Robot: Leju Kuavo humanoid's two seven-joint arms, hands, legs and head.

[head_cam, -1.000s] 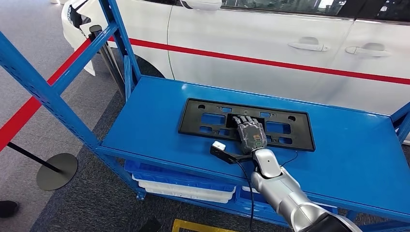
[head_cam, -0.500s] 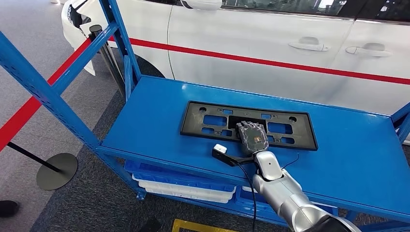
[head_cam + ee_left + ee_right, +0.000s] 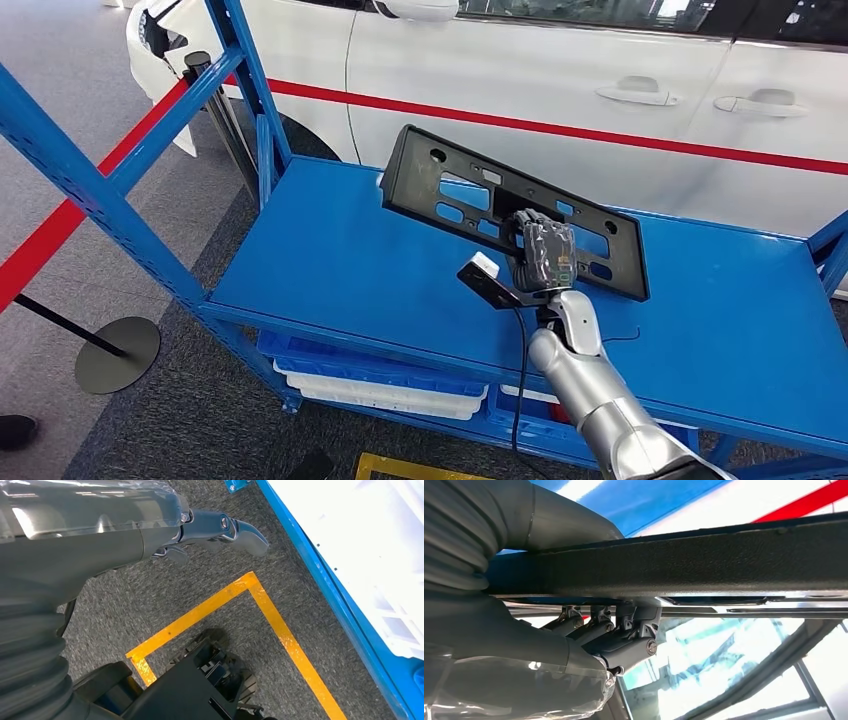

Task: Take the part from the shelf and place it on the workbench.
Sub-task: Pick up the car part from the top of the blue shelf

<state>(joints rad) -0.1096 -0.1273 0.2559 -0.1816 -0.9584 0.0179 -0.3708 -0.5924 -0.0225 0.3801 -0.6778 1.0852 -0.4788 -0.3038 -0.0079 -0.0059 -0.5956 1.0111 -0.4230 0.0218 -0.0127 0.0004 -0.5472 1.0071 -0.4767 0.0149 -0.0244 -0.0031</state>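
From the head view, the right hand (image 3: 543, 255) grips the black part (image 3: 470, 195) near its middle, holding it tilted above the blue shelf (image 3: 330, 250), clear of the surface, with a white car (image 3: 560, 70) behind. The right wrist view adds the thumb under the part's edge. The left wrist view shows the left hand (image 3: 210, 530) holding nothing, fingers loosely extended over grey carpet (image 3: 150, 600) marked with yellow tape (image 3: 200, 612).

Bright even light, soft shadows, glare and blur in right wrist view
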